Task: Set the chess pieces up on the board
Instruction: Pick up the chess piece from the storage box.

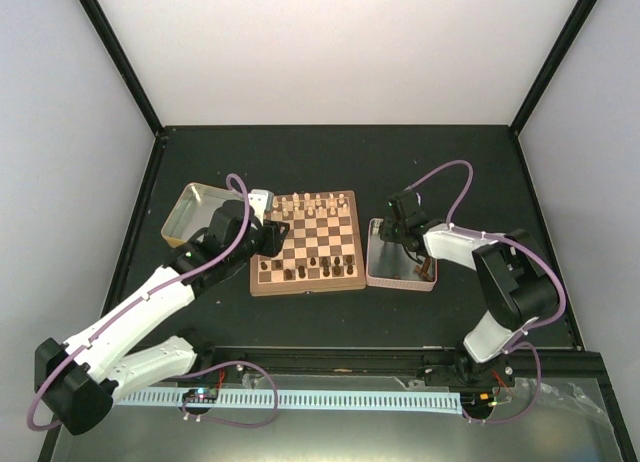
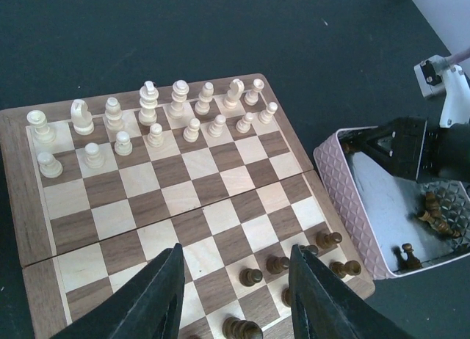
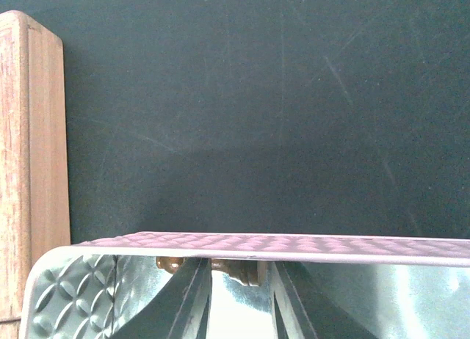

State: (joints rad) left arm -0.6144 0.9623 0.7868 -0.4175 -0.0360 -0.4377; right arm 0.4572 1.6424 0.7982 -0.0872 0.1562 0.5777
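Observation:
The board [image 1: 305, 288] lies mid-table. Cream pieces [image 2: 149, 104] fill its far two rows, and several dark chess pieces [image 2: 277, 264] stand on its near right squares. My left gripper [image 2: 235, 295] hovers open over those near squares with nothing between its fingers; a dark piece [image 2: 242, 329] stands just below it. My right gripper [image 3: 236, 295] reaches into the pink tin [image 3: 294, 243]. Its fingers are closed in on a dark piece [image 3: 242, 270] lying against the tin's far wall, one across its middle and one just past its base.
More loose dark pieces [image 2: 433, 210] lie in the pink tin [image 1: 400, 280], right of the board. A gold tin [image 1: 190, 210] sits left of the board, behind my left arm. The board's edge [image 3: 33, 170] shows left of the pink tin in the right wrist view.

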